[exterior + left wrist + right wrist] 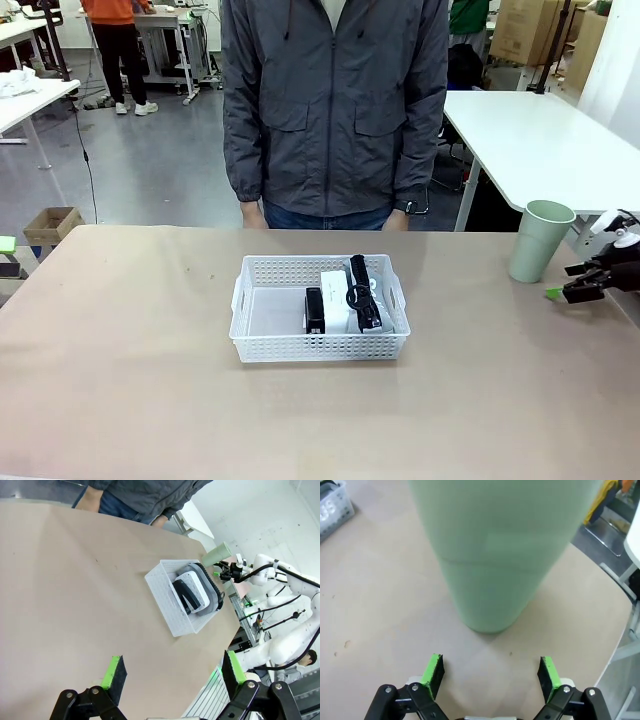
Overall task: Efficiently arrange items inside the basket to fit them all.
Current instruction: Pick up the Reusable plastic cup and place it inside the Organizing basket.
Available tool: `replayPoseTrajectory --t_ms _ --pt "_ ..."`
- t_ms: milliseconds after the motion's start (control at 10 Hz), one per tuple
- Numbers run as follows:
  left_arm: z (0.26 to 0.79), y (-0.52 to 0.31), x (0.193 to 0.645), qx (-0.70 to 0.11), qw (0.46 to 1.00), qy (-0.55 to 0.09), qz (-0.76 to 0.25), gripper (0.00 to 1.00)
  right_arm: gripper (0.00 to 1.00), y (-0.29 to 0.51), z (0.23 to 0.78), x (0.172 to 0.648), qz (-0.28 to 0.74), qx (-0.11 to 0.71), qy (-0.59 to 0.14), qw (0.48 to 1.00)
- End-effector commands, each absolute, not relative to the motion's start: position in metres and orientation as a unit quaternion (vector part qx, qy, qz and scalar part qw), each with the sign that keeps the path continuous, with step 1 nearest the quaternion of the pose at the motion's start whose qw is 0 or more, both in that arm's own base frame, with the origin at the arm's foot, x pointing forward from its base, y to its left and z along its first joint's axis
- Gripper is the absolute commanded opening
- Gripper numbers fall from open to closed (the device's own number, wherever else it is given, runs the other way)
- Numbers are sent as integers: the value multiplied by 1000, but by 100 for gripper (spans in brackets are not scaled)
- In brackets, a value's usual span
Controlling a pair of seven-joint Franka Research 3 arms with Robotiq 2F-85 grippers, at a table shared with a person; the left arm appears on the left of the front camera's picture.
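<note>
Right wrist view had my right jaws spread wide, squared to the pale green cup (490, 565) standing just ahead, well apart from the basket (320, 347), ready, I judged, to straddle it. Left jaws hung open above the surface (75, 605).

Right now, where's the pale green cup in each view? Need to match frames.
Front view: pale green cup stands upright at the table's far right, to the right of the basket.
Left wrist view: cup is upper right of centre, just past the basket.
Right wrist view: cup is large at top centre, straight ahead of the open right gripper.
Shared landmark: the basket, which sits in the top-left corner of the right wrist view.
</note>
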State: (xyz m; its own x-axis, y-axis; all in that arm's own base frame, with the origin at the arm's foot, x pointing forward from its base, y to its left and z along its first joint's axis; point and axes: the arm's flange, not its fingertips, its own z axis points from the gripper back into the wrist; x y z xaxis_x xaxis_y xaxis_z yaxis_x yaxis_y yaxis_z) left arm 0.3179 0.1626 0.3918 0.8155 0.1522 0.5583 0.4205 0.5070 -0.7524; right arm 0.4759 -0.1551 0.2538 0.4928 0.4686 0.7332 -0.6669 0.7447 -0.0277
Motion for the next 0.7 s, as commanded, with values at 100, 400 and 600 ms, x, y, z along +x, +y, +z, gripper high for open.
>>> replayPoseTrajectory --t_ms 100,400,600 --pt "395 162 316 -495 816 -288 -79 100 100 -151 235 492 343 159 -423 823" --pt "395 162 316 -495 816 -288 -79 100 100 -140 228 502 329 165 -470 802" --pt "395 162 316 -495 816 -288 -79 100 100 -140 230 503 309 183 -494 792"
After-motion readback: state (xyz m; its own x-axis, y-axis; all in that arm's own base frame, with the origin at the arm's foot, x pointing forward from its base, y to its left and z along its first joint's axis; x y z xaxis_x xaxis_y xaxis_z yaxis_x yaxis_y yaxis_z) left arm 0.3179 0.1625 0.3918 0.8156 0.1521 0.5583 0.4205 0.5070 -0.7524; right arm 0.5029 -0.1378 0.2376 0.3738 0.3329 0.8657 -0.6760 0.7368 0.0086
